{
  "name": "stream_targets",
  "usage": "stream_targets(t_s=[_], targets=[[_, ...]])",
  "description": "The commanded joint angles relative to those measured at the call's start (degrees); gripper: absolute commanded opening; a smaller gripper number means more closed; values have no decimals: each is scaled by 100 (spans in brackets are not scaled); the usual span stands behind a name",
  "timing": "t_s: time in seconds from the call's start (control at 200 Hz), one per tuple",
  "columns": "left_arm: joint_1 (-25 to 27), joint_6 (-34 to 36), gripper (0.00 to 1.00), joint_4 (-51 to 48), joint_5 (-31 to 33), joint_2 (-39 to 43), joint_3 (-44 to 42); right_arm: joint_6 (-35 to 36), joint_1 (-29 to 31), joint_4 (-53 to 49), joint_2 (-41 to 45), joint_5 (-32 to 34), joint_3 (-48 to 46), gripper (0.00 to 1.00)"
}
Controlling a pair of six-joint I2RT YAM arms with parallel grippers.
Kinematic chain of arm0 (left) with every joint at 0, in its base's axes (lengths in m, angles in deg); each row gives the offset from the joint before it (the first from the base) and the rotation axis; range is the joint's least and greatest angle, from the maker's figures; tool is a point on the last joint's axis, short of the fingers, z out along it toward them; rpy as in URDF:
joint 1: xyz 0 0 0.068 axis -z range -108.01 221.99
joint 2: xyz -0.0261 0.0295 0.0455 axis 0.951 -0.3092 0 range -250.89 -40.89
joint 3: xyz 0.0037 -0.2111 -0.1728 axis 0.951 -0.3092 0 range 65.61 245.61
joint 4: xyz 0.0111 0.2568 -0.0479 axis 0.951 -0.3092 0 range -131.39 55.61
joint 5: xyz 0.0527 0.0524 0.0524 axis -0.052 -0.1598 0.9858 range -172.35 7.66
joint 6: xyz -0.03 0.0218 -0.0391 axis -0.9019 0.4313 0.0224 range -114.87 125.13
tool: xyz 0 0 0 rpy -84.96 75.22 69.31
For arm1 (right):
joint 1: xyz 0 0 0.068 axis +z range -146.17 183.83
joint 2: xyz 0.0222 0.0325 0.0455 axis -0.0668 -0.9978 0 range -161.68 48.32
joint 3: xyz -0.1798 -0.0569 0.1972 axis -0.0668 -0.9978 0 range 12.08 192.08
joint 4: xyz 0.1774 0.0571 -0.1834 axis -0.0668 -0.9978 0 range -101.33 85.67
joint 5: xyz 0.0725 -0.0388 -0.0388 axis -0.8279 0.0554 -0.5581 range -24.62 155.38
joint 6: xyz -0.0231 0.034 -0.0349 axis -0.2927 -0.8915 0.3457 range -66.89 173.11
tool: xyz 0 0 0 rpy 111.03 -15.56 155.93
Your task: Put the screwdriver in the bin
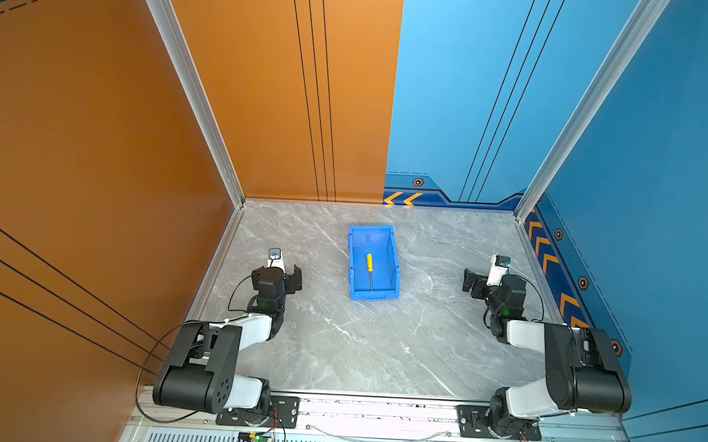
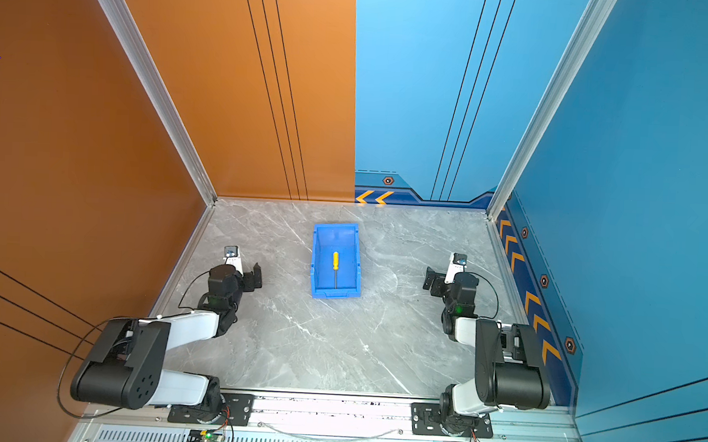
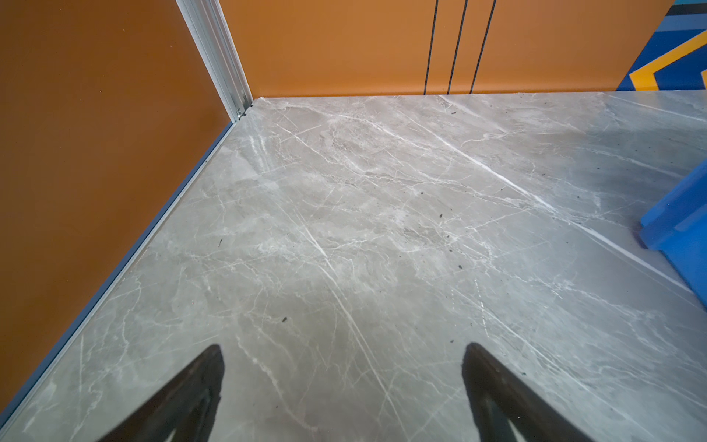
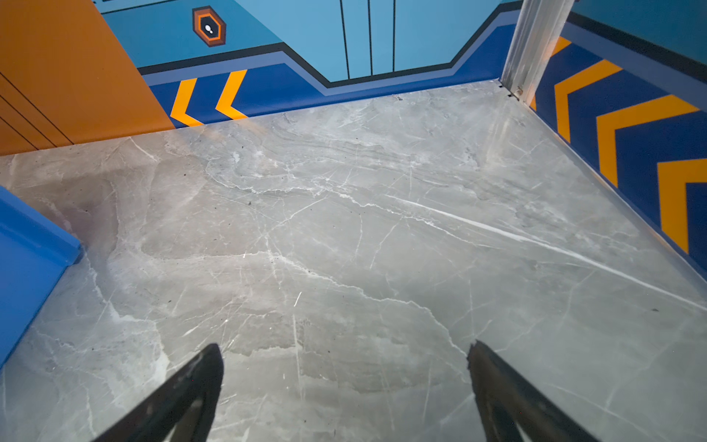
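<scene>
The screwdriver (image 1: pixel 369 263) (image 2: pixel 335 261) lies flat on the floor of the blue bin (image 1: pixel 352 267) (image 2: pixel 315 265), yellow handle toward the back wall and thin shaft pointing at the low front wall. The bin stands at mid-table toward the back. My left gripper (image 1: pixel 279 273) (image 2: pixel 237 271) (image 3: pixel 344 348) hovers left of the bin, open and empty, with only a bin corner (image 3: pixel 681 225) showing in the left wrist view. My right gripper (image 1: pixel 491 279) (image 2: pixel 451 279) (image 4: pixel 345 344) hovers right of the bin, also open and empty; the bin's outer wall (image 4: pixel 26 260) shows in the right wrist view.
The grey marble tabletop (image 1: pixel 337 346) is enclosed by an orange wall (image 1: pixel 97 175) on the left and a blue wall on the right, with a back wall half orange and half blue, with aluminium posts (image 1: pixel 523 214) in the back corners. An aluminium rail (image 1: pixel 375 414) runs along the front edge.
</scene>
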Motion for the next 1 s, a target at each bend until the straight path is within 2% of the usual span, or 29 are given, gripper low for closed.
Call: stream_targets(t_s=[0.0,0.11,0.225,0.285,0.996], targets=[[-166,62,98,562,-94,-329,50,148,90,104,-74,114,76,100],[-181,38,98,837,-135,-601,34,237,178,355,-105,247,-68,100],[-183,67,98,1044,-168,-796,25,244,252,1071,-348,371,-317,100],[-173,94,98,1055,-236,-818,25,303,262,759,-265,399,-244,100],[-129,210,98,1140,-345,-875,19,266,267,910,-312,401,-279,100]])
